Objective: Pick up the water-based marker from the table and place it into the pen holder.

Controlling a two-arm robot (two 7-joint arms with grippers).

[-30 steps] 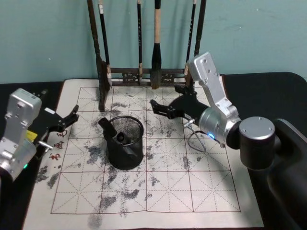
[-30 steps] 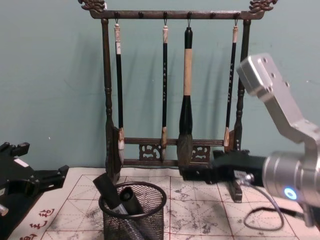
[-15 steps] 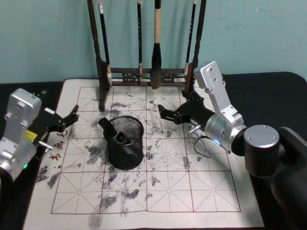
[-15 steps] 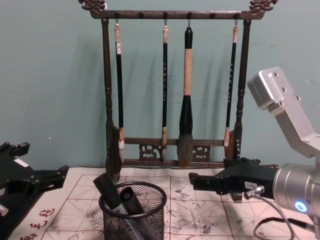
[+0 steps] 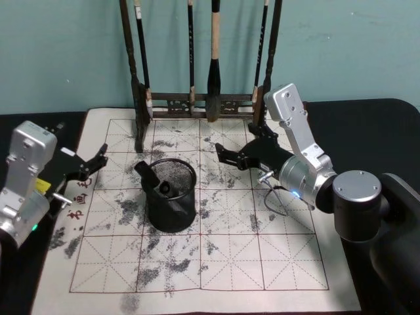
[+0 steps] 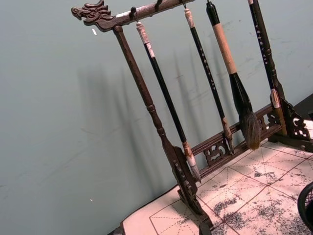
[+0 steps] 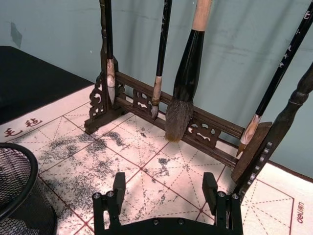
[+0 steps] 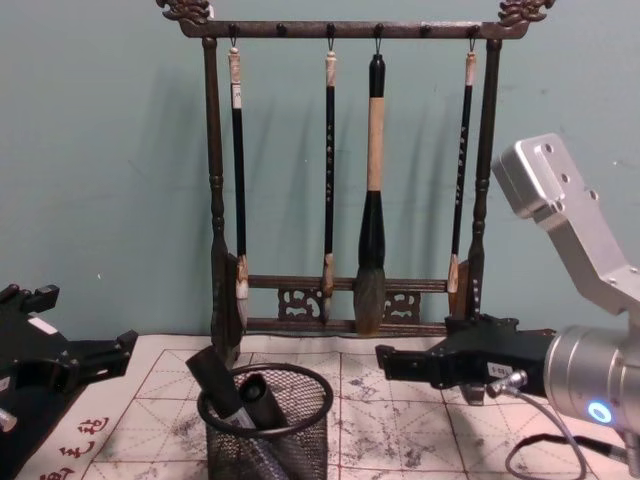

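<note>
Between the earlier frames and this one the right gripper (image 5: 231,155) had drawn back from above the holder's far side toward its own shoulder and sunk lower, then nearly stopped; the left gripper (image 5: 94,162) had not shifted. Jaws of the right gripper stood wide apart with nothing between them, as the right wrist view confirmed, where both fingers (image 7: 118,192) framed bare mat (image 7: 161,181). The left gripper, parked at the mat's left edge, was likewise spread and empty. Two dark cylinders already leaned inside the pen holder (image 5: 170,197), their tops above the rim; one of these (image 8: 215,385) was probably the marker, tilted toward the left arm's side, though which could not be told. No marker lay loose on the mat. The holder stood between the two grippers, somewhat nearer the right, below and to the left of the right gripper. The brush rack (image 8: 350,160) stood behind. By this evidence the placing looked complete, and the next move likely required only retreat.
</note>
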